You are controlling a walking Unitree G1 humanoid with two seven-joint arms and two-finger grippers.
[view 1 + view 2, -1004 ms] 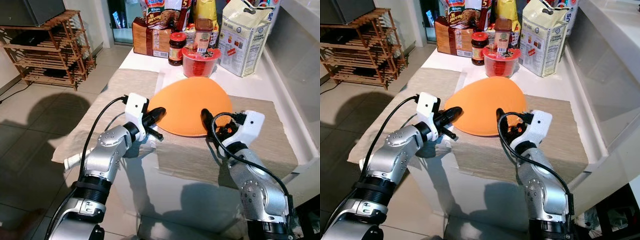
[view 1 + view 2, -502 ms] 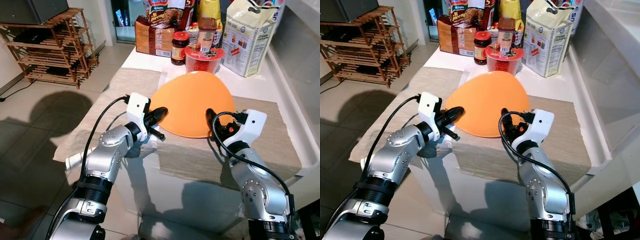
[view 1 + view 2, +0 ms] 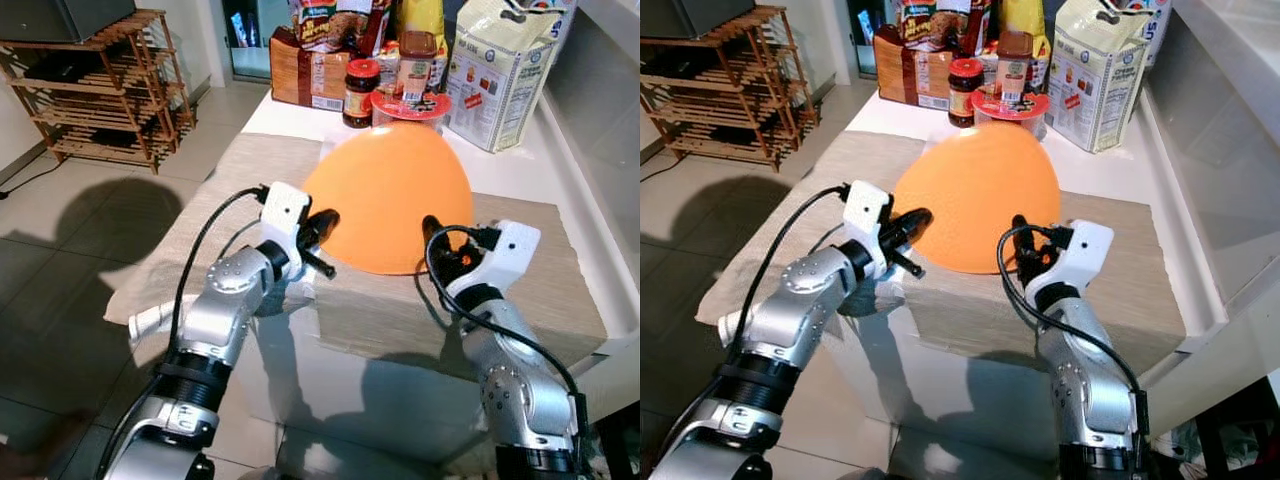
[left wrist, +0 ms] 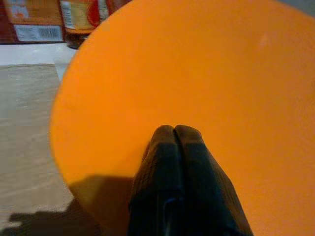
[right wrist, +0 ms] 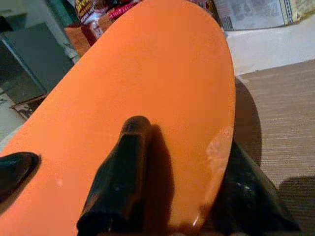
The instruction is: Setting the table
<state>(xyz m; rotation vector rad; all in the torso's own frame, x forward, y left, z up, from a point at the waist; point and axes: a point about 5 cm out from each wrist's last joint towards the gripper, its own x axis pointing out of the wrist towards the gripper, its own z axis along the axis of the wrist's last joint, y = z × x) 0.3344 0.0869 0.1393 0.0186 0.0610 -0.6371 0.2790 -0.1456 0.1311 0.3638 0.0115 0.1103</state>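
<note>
Orange plate tilted up, right gripper's fingers gripping it, left gripper's fingers closed against its face

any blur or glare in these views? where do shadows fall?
Eye views: sharp, bright; arm shadows fall on the floor and table front below the placemat. Left wrist view: soft, fingers shade the orange plate. Right wrist view: a pale glare patch on the plate's edge.

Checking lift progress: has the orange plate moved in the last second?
Yes. The orange plate has tipped up: its far edge now overlaps the red-lidded tub behind it, where before it lay short of it. Both grippers are at its near rim.
</note>
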